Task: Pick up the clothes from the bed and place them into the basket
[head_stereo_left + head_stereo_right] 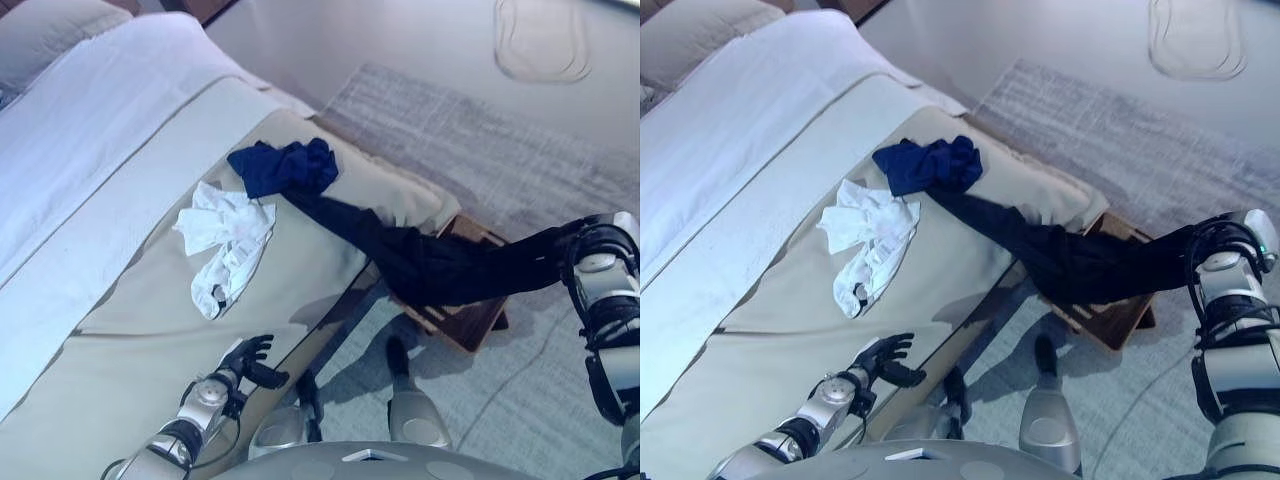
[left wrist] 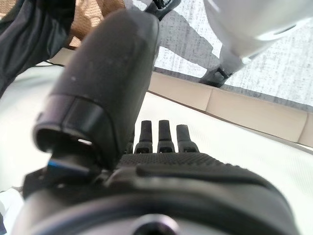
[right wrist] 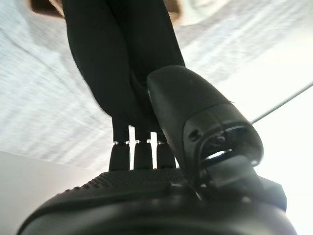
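A white garment (image 1: 225, 240) and a crumpled navy garment (image 1: 285, 165) lie on the beige bed cover (image 1: 150, 340). A long black garment (image 1: 440, 265) stretches from the navy one, off the bed's edge and over the brown basket (image 1: 475, 325) on the floor. My right hand (image 1: 572, 248) is shut on the black garment's far end, to the right of the basket and above the floor; the right wrist view shows the thumb (image 3: 195, 107) and fingers pinching the cloth (image 3: 107, 58). My left hand (image 1: 247, 357) is open and empty just above the bed's near edge.
A grey rug (image 1: 480, 130) lies under the basket and beside the bed. A white sheet (image 1: 90, 130) and a pillow (image 1: 50, 30) cover the bed's far left. A pale oval mat (image 1: 540, 40) lies on the floor at the back.
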You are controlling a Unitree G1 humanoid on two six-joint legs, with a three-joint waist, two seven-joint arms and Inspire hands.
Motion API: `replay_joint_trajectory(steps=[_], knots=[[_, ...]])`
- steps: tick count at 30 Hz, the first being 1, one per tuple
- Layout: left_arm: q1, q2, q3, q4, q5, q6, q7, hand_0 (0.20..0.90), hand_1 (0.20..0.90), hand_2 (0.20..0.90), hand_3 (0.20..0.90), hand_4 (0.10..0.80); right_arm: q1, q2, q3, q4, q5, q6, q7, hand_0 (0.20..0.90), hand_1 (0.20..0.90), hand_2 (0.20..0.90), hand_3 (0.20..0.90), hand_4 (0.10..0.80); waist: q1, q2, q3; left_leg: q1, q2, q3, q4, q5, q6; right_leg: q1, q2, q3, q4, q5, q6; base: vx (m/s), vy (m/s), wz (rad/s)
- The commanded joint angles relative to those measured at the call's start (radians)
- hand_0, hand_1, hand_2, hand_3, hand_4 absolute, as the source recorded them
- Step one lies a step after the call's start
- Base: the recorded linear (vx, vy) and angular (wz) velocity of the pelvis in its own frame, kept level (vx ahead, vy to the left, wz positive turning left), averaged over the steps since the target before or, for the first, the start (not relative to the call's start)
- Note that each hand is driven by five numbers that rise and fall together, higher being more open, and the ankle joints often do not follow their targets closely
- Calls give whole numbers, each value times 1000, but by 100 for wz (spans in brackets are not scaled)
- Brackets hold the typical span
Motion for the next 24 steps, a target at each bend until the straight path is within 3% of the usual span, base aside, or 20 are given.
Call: replay_joint_trajectory(steps=[1, 6, 9, 11, 12, 15, 18, 22, 24], knots=[[-33, 58, -49, -22, -47, -47, 7, 900, 900, 900, 900, 800, -146, -85, 91, -41, -47, -60, -69, 900, 900, 900, 900, 800, 22, -61, -5, -66, -47, -58, 55, -29, -5, -1, -34, -90, 126, -111, -13, -87, -15, 8], [-27, 60, -53, -31, -42, -50, -6, 900, 900, 900, 900, 800, -123, -89, 91, -81, -54, -75, -41, 900, 900, 900, 900, 800, 15, -52, 4, -68, -46, -66, 50, -24, -10, -10, -30, -94, 139, -121, -20, -37, -7, 7], [-21, 60, -50, -36, -38, -51, -6, 900, 900, 900, 900, 800, -98, -83, 93, -126, -21, -133, 45, 900, 900, 900, 900, 800, 13, -60, 2, -65, -42, -67, 48, -23, -14, -8, -28, -96, 141, -125, -23, -1, -12, 0], [-24, 70, -31, -37, -32, -42, -14, 900, 900, 900, 900, 800, -70, -71, 102, -242, 74, -175, 263, 900, 900, 900, 900, 800, 9, -77, 1, -64, -38, -67, 50, -26, -17, -7, -25, -97, 142, -128, -25, -1, -47, 0], [-25, 72, -30, -36, -32, -42, -16, 900, 900, 900, 900, 800, -65, -71, 103, -248, 66, -168, 271, 900, 900, 900, 900, 800, 8, -79, 0, -64, -38, -67, 50, -25, -17, -8, -25, -97, 142, -128, -26, 3, -45, 0], [-27, 87, -12, -40, -23, -22, -16, 900, 900, 900, 900, 800, -11, -82, 100, -220, 33, -103, 280, 900, 900, 900, 900, 800, 6, -107, -3, -62, -30, -62, 49, -25, -16, -7, -16, -92, 142, -124, -24, -1, -61, 3], [-27, 93, -18, -38, -26, -24, -6, 900, 900, 900, 900, 800, -8, -90, 104, -175, -9, -105, 298, 900, 900, 900, 900, 800, 12, -122, -1, -61, -23, -66, 46, -22, -17, -2, -11, -93, 139, -120, -23, -8, -63, 10], [-10, 97, -6, -44, -35, -27, 9, 900, 900, 900, 900, 800, -38, -123, 85, -271, -20, -65, 140, 900, 900, 900, 900, 800, 19, -140, 1, -52, -20, -78, 47, -24, -16, 12, -9, -91, 140, -119, -23, 45, -5, 9], [5, 94, 5, -44, -56, -30, 19, 900, 900, 900, 900, 800, -43, -126, 39, -377, 33, -102, 60, 900, 900, 900, 900, 800, 24, -144, 1, -54, -26, -90, 59, -30, -13, 17, -11, -92, 148, -124, -24, 98, 72, 9]])
